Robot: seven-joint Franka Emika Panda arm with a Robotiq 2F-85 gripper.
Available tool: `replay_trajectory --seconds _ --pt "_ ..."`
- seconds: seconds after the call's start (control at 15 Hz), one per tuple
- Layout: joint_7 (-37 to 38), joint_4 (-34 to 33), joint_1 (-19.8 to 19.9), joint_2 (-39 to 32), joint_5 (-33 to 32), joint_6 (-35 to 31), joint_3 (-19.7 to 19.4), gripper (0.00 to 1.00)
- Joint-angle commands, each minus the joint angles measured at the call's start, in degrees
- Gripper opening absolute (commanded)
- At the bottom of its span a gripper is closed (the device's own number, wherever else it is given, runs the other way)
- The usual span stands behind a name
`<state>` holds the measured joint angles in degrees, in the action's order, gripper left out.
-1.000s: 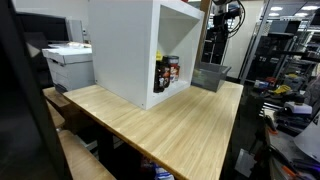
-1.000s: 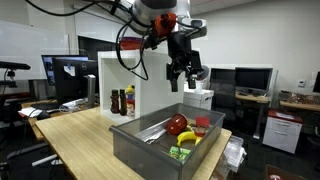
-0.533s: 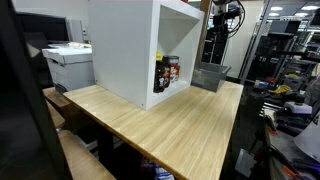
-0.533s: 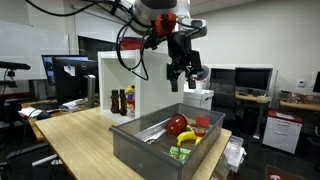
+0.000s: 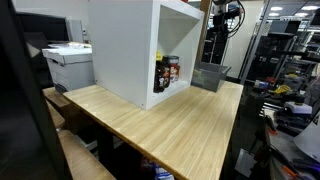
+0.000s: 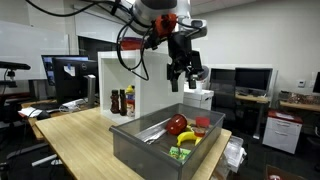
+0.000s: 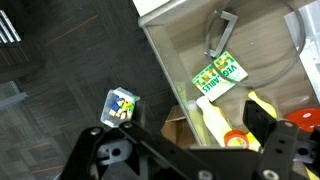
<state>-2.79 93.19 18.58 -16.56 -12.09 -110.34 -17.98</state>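
My gripper [image 6: 180, 84] hangs open and empty well above a grey bin [image 6: 138, 146] on the wooden table; in an exterior view it is a dark shape over the bin [image 5: 208, 76]. The bin holds a red round item [image 6: 177, 124], a yellow item [image 6: 188, 139], a green packet [image 6: 178, 153] and a red-lidded jar [image 6: 202, 125]. In the wrist view my open jaws [image 7: 182, 130] frame the bin's [image 7: 180, 45] near edge, a yellow bottle [image 7: 213, 118] with a red cap, the green packet [image 7: 219, 76] and a metal piece [image 7: 220, 32].
A white open cabinet [image 6: 120, 72] [image 5: 130, 50] stands on the table [image 5: 170, 125] beside the bin, with bottles [image 6: 122, 101] [image 5: 167, 73] inside. A lidded white box [image 5: 68, 65] sits behind. A cardboard box [image 7: 172, 125] and a small clear tub of coloured blocks [image 7: 120, 105] lie on the floor.
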Motion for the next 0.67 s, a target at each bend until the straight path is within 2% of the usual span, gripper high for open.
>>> replay_trajectory --seconds 0.0,0.6 --pt "-1.79 -3.49 0.55 -2.31 -0.03 1.29 0.6 1.0" --pt "-5.84 -13.43 0.73 -9.71 -1.14 5.19 1.8 1.0"
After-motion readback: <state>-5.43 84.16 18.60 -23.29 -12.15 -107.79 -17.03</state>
